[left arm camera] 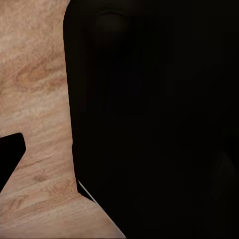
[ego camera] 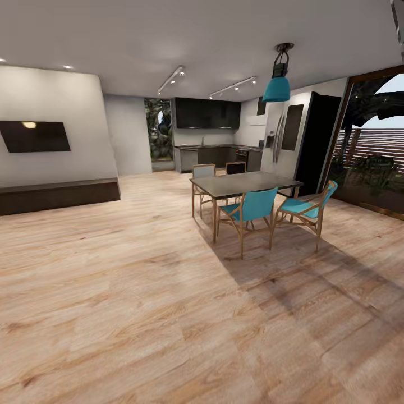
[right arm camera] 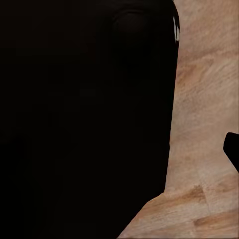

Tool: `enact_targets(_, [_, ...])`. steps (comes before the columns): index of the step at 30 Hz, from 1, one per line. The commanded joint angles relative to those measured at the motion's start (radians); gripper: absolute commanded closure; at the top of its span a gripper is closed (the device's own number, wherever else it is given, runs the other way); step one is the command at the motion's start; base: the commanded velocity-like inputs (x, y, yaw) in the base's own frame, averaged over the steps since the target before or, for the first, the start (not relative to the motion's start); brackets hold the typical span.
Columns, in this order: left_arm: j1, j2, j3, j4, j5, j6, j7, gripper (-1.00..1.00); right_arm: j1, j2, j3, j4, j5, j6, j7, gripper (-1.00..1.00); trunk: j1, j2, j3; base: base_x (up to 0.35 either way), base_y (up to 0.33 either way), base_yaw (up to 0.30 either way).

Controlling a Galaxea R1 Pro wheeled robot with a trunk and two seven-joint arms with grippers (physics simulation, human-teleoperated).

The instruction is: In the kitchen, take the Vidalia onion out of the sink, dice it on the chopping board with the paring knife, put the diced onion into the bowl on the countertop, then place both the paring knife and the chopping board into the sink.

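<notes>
The kitchen (ego camera: 206, 132) lies far off at the back of the room, with its black upper cabinets (ego camera: 206, 113), dark lower cabinets and a thin line of countertop (ego camera: 216, 147). It is too small to make out the sink, onion, chopping board, paring knife or bowl. In the left wrist view a dark robot body (left arm camera: 154, 119) hangs over wood floor, and a black wedge (left arm camera: 10, 154) juts in from the edge. The right wrist view has the same dark body (right arm camera: 84, 119) and a small black tip (right arm camera: 232, 149). Whether either gripper is open or shut cannot be told.
A grey dining table (ego camera: 244, 183) with several teal chairs (ego camera: 252, 210) stands between me and the kitchen, under a teal pendant lamp (ego camera: 278, 84). A fridge (ego camera: 303, 143) is to the right, with glass doors (ego camera: 373, 151) beyond. A low dark bench (ego camera: 56, 195) and wall TV (ego camera: 35, 136) sit at the left. Wood floor (ego camera: 140, 280) stretches ahead.
</notes>
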Motion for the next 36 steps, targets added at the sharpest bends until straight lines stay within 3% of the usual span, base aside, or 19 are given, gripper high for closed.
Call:
enact_targets(1, [0.0, 0.0, 0.0, 0.0, 0.0, 0.0, 0.0, -1.0, 0.0, 0.0, 0.0, 0.0, 0.0, 0.0, 0.0, -1.0, 0.0, 0.0, 0.0, 0.0, 0.0, 0.0])
enact_targets(6, [0.001, -0.009, 0.001, -0.003, 0.0, 0.001, -0.016, -1.0, -0.002, -0.028, 0.0, -0.002, -0.002, 0.009, -0.002, -1.0, 0.0, 0.0, 0.0, 0.0, 0.0, 0.0])
enact_targets(11, [0.001, -0.037, -0.001, -0.031, 0.0, 0.001, -0.014, -1.0, -0.002, -0.052, -0.003, -0.002, -0.002, -0.011, -0.002, -1.0, 0.0, 0.0, 0.0, 0.0, 0.0, 0.0])
enact_targets(15, [0.001, -0.047, -0.001, -0.04, 0.0, 0.0, -0.015, -1.0, -0.002, -0.049, -0.009, -0.002, -0.004, -0.031, 0.0, -1.0, 0.0, 0.0, 0.0, 0.0, 0.0, 0.0])
enact_targets(25, [0.001, -0.04, 0.004, -0.044, 0.0, -0.003, -0.015, -1.0, -0.002, -0.038, -0.006, -0.002, -0.003, -0.063, 0.002, -1.0, 0.0, 0.0, 0.0, 0.04, 0.094, 0.006])
enact_targets(36, [0.001, -0.045, 0.003, -0.05, 0.0, -0.005, -0.012, -1.0, -0.002, -0.038, -0.003, -0.002, -0.002, -0.064, 0.001, -1.0, 0.0, 0.0, -0.003, 0.062, 0.155, 0.228])
